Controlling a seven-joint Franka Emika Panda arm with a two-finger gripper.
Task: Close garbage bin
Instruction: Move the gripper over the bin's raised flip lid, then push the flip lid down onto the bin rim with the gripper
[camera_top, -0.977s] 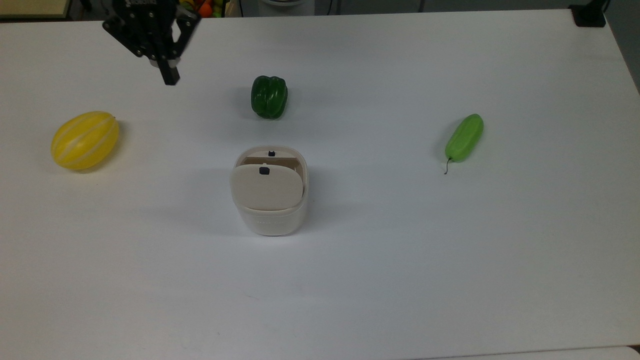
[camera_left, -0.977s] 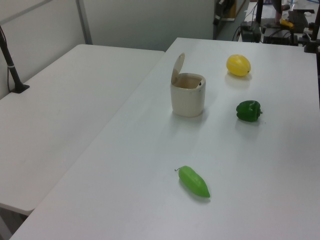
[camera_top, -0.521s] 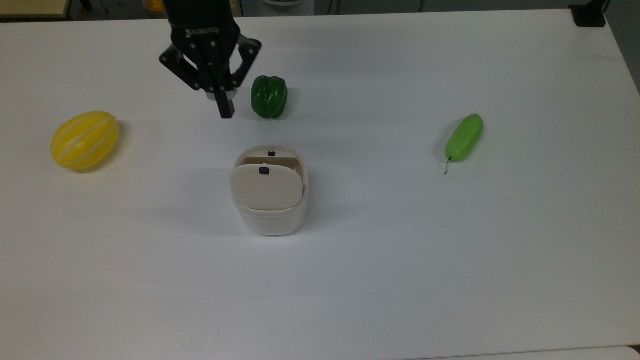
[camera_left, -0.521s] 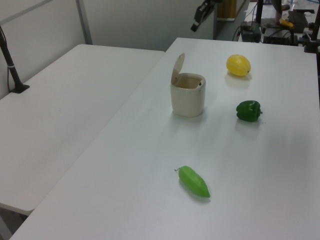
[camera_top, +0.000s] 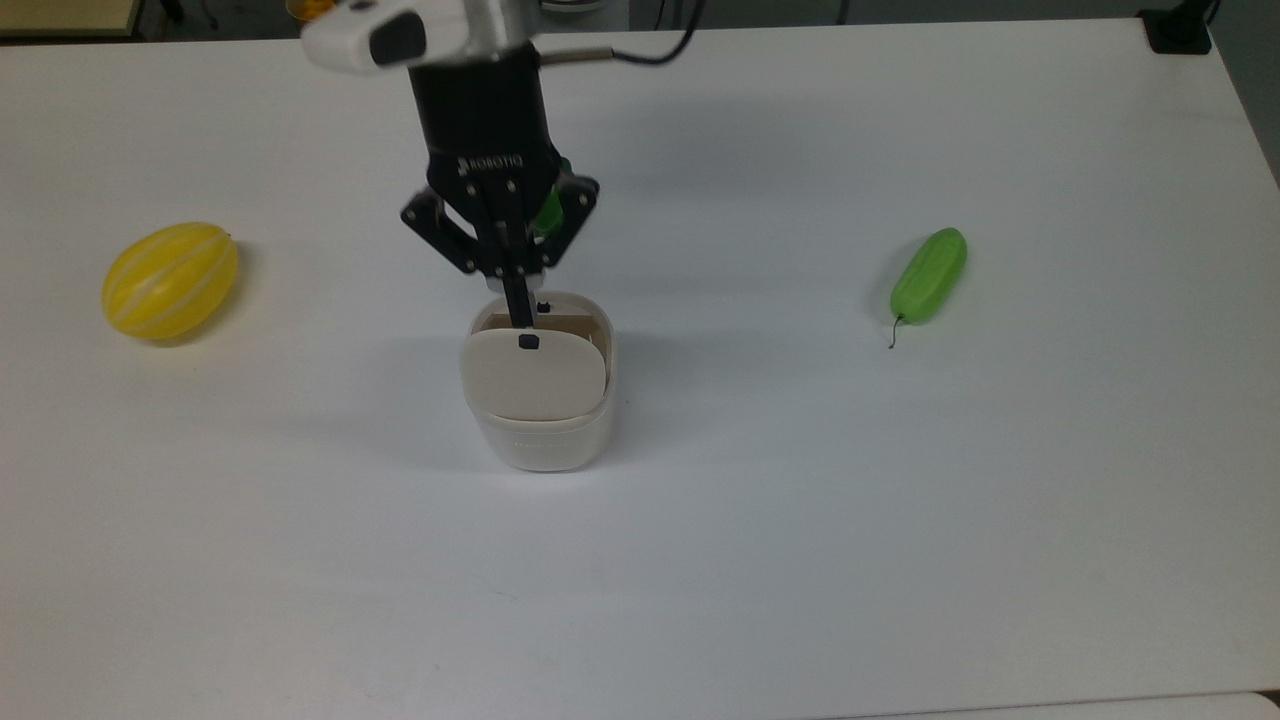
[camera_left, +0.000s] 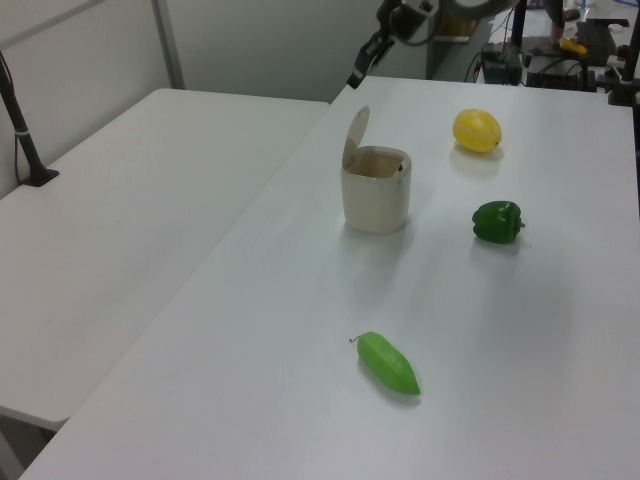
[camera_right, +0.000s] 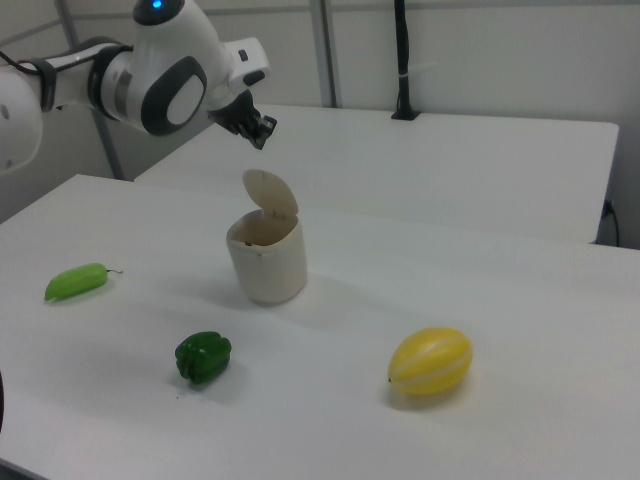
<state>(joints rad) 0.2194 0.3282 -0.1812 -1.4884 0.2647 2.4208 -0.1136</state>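
The bin (camera_top: 540, 400) stands near the middle of the table (camera_top: 900, 520), and its lid (camera_top: 533, 375) is up on its hinge: the left view shows the lid (camera_left: 355, 137) standing nearly upright over the open mouth, and the right view shows it (camera_right: 270, 192) tilted back above the rim, so the closing itself is not yet done. The gripper (camera_top: 518, 305) hangs above the bin, with its fingers pressed together into one narrow tip and holding nothing. In the top view that tip lies over the far rim, close to the small black button (camera_top: 543, 307); in the left view the gripper (camera_left: 357, 76) sits higher than the top edge of the lid and apart from it, and the right view puts the gripper (camera_right: 262, 131) likewise clear above the lid. So I judge the approach to be mostly made and contact not yet reached. What is left seems to be to come down against the raised lid, push it over until it lies flat on the rim, and perhaps press it till it catches. A melon (camera_top: 170, 280), a pepper (camera_left: 497, 221) and a long green fruit (camera_top: 929, 275) lie well apart from the bin and play no part.
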